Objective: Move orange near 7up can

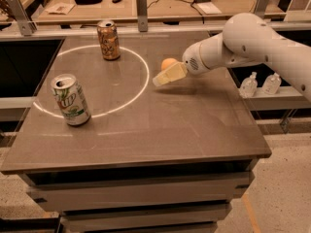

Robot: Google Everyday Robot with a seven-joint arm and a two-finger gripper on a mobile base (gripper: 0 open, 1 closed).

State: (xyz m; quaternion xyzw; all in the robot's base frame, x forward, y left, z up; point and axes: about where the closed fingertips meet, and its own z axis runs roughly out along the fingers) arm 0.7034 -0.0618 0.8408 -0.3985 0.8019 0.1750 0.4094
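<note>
The orange (pixel 168 62) is a small pale-orange ball on the table, just right of the white circle's far right edge. The 7up can (pixel 71 100) stands upright at the front left, on the circle's line, silver-white with green lettering. My gripper (pixel 167 75) reaches in from the right on a white arm and sits right in front of the orange, covering its lower part. I cannot see whether it touches the orange. The can is far to the left of the gripper.
A brown-gold can (pixel 109 40) stands at the back of the grey table (pixel 160 130), inside the white circle (pixel 141 89). Two small clear bottles (pixel 249 85) stand on a lower shelf to the right. A cluttered bench lies behind the table.
</note>
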